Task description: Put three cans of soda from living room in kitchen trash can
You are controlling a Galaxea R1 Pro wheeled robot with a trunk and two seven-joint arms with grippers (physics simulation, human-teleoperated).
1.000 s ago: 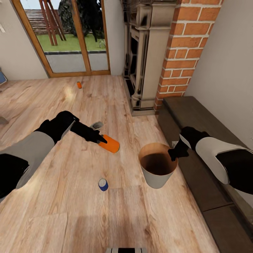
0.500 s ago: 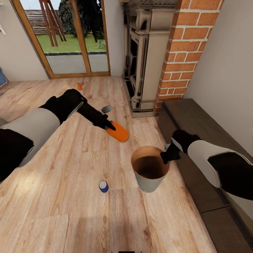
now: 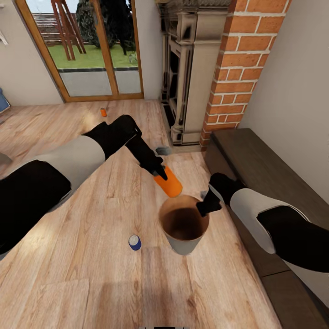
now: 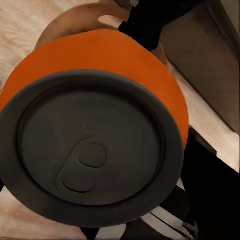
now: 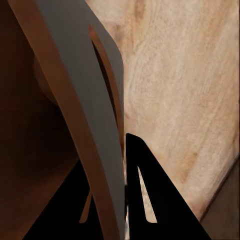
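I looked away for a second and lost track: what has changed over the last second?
The left tool carried its held soda can rightward, up to the rim of the trash can. The right tool, pinching the rim, drew the bin leftward toward the can. Nothing was let go. The blue-topped can standing on the floor and the far can near the glass doors stayed put.

Three soda cans [image 3: 168, 182] [image 3: 134, 242] [image 3: 103, 112], one trash can [image 3: 185, 244], and two claws [image 3: 161, 172] [image 3: 204, 208].
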